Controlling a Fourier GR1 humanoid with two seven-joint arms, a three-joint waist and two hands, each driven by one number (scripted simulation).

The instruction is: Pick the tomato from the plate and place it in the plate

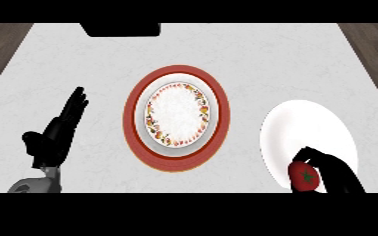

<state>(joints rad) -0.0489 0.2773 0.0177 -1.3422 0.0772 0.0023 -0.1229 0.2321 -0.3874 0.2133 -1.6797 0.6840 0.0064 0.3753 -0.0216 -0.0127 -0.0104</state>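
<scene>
Tomato (pixel 303 176) held in curled fingers of right hand (pixel 336 172) at near edge of white plate (pixel 306 125), patterned plate (pixel 177 115) set on red mat (pixel 177 160) mid-bench (pixel 280 60), left hand (pixel 59 130) rested open, fingers straight.

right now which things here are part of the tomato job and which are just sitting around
Part of the job:
- tomato, held by the right hand over the white plate's near edge
- white plate, where the tomato is
- patterned plate on a red rim, likely the target

Just there:
- left hand, open, resting at the left
- dark object at the counter's far edge
</scene>
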